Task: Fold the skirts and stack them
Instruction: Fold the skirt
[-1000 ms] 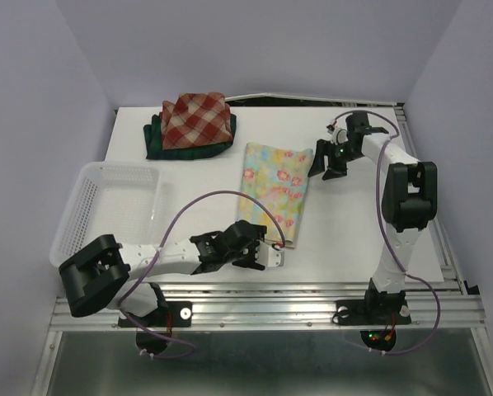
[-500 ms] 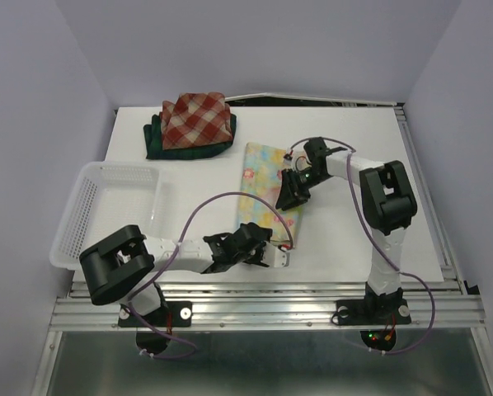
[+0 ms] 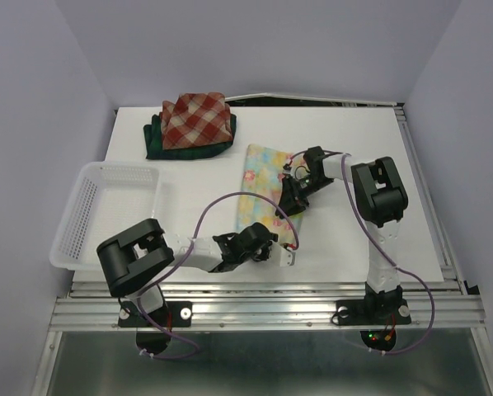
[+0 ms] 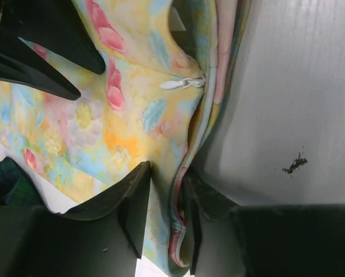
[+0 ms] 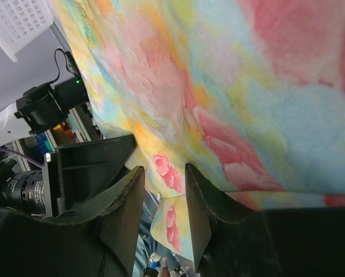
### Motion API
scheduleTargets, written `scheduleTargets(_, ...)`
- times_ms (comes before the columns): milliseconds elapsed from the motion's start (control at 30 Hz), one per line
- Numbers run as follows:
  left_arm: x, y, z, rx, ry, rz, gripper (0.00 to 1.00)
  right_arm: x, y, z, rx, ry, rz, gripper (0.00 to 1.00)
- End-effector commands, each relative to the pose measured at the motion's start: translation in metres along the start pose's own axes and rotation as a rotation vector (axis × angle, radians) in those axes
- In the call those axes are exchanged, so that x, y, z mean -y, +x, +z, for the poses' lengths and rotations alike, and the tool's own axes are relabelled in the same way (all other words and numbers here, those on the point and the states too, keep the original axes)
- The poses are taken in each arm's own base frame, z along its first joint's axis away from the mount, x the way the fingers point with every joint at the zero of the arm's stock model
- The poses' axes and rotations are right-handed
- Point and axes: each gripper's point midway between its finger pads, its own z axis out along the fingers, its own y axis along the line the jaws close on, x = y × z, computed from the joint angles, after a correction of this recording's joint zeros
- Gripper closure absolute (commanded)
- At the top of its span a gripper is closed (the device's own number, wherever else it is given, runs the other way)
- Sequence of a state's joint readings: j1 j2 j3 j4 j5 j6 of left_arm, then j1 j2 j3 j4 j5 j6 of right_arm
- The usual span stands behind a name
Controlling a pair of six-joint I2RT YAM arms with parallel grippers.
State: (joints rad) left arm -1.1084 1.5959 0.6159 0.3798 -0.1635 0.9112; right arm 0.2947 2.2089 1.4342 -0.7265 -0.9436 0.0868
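— Where's your pastel yellow-blue cloth skirt with pink flowers (image 3: pixel 265 183)?
— Spread flat mid-table. Your left gripper (image 3: pixel 288 254) is clamped on its near corner and your right gripper (image 3: pixel 290 206) is over its middle.
— The others?
— The red-and-cream plaid skirt (image 3: pixel 195 118) lies on the dark green plaid skirt (image 3: pixel 166 146), far left.

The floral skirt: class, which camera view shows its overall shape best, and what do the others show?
The top external view: the floral skirt lies flat, outline nearly whole. The left wrist view shows one edge and its zipper pull; the right wrist view only a close patch of print.
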Motion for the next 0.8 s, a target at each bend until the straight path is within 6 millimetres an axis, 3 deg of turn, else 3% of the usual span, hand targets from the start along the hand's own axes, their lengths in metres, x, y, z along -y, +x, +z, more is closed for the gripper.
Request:
scheduleTargets(0,0.001,0.001,0.004,0.001,0.01,-0.028,0.75,0.091,0.006,0.02,-0.038,0.312,-0.081,0.58)
scheduleTargets(100,0.0,-0.001,0.0,-0.012,0.045,-0.058,0.94,0.093,0.01,0.021,-0.046,0.312,-0.084,0.59)
scheduleTargets(167,-0.003,-0.01,-0.006,0.006,0.074,-0.076,1.0,0.088,0.011,0.019,-0.041,0.303,-0.089,0.59)
scheduleTargets(300,-0.001,-0.024,-0.022,0.038,0.154,-0.104,1.0,0.066,0.005,0.007,-0.008,0.276,-0.142,0.57)
scheduleTargets(367,0.0,-0.04,-0.028,0.081,0.214,-0.126,1.0,0.051,-0.002,-0.002,0.011,0.266,-0.192,0.52)
scheduleTargets(467,0.02,-0.042,-0.043,0.065,0.363,-0.132,1.0,0.02,-0.03,-0.025,0.075,0.272,-0.291,0.46)
scheduleTargets(533,0.021,-0.05,-0.048,0.086,0.396,-0.154,1.0,-0.009,-0.056,-0.041,0.143,0.262,-0.353,0.43)
scheduleTargets(600,0.025,-0.05,-0.052,0.072,0.422,-0.176,1.0,-0.026,-0.074,-0.053,0.197,0.242,-0.381,0.41)
scheduleTargets(733,0.024,-0.053,-0.058,0.08,0.434,-0.196,1.0,-0.075,-0.103,-0.057,0.29,0.06,-0.387,0.39)
scheduleTargets(767,0.023,-0.055,-0.059,0.083,0.432,-0.196,1.0,-0.078,-0.103,-0.051,0.29,0.016,-0.32,0.39)
